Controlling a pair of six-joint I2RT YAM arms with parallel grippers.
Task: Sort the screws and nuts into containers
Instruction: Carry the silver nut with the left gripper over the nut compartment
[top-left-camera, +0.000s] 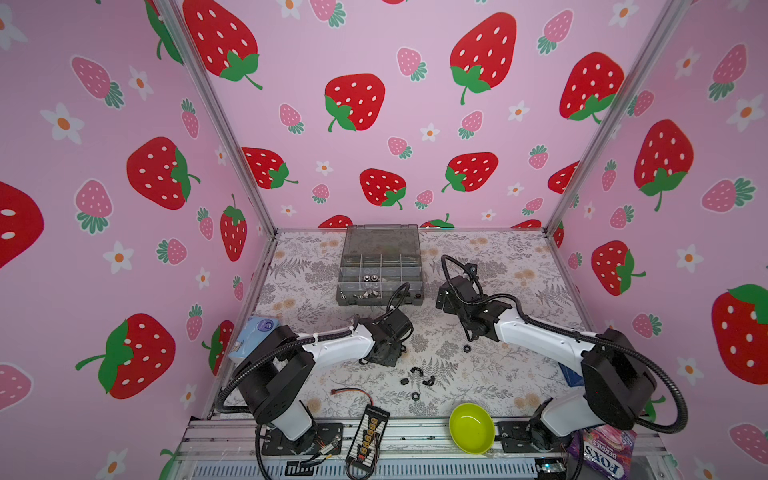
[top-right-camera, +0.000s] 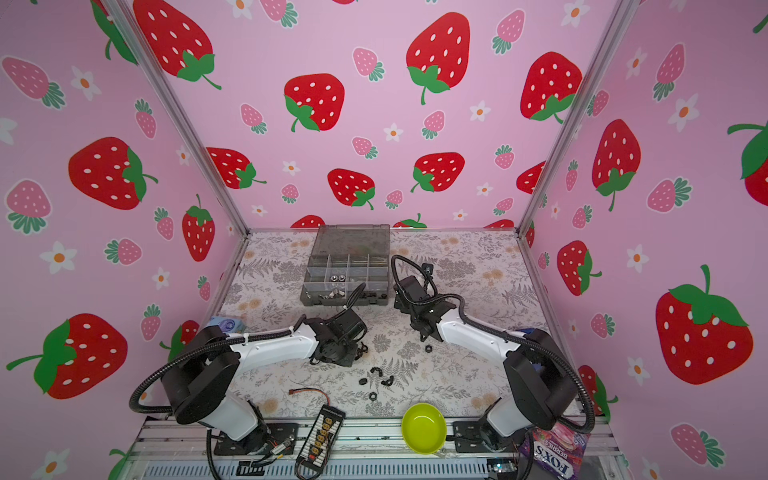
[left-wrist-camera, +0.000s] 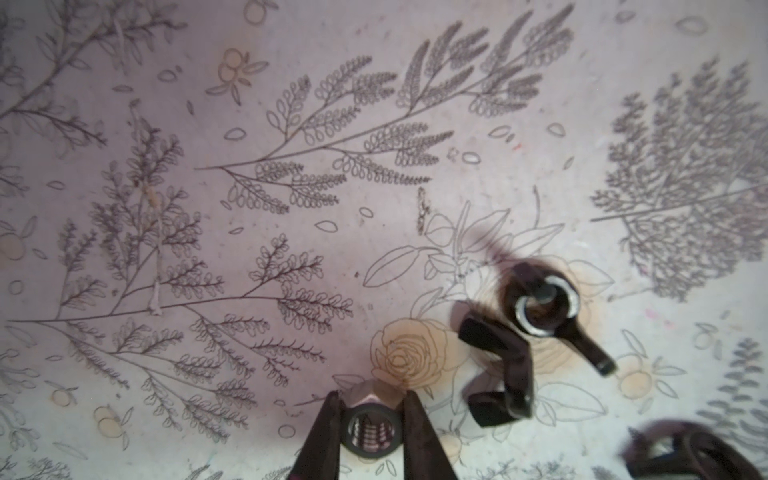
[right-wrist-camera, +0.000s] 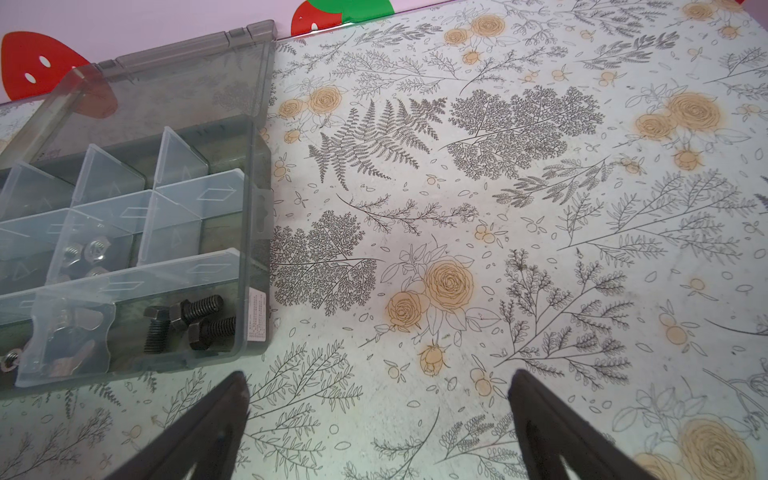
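Screws (right-wrist-camera: 199, 309) and silver nuts (right-wrist-camera: 97, 248) sit in separate compartments (right-wrist-camera: 199, 199) (black nuts (left-wrist-camera: 494, 340) loose).

Left wrist view: the left gripper (left-wrist-camera: 371, 399) has its dark fingers running off the frame edge. The grey hexagonal metal nut (left-wrist-camera: 371, 428) clamped between them has both flanks hidden behind them. The black winged metal nut (left-wrist-camera: 540, 309) nearby is smeared. The dark curved piece (left-wrist-camera: 690, 451) at the corner is blurred and cropped, possibly another winged nut.

In a top view the loose black pieces (top-left-camera: 428, 380) are too small to type.

Right wrist view: the translucent smoky-grey plastic organizer box (right-wrist-camera: 259, 216) is cropped at the edge. The silver pieces (right-wrist-camera: 97, 249) behind its dividers are hazy. The right gripper (right-wrist-camera: 378, 374), spread wide, has its finger bases cropped.
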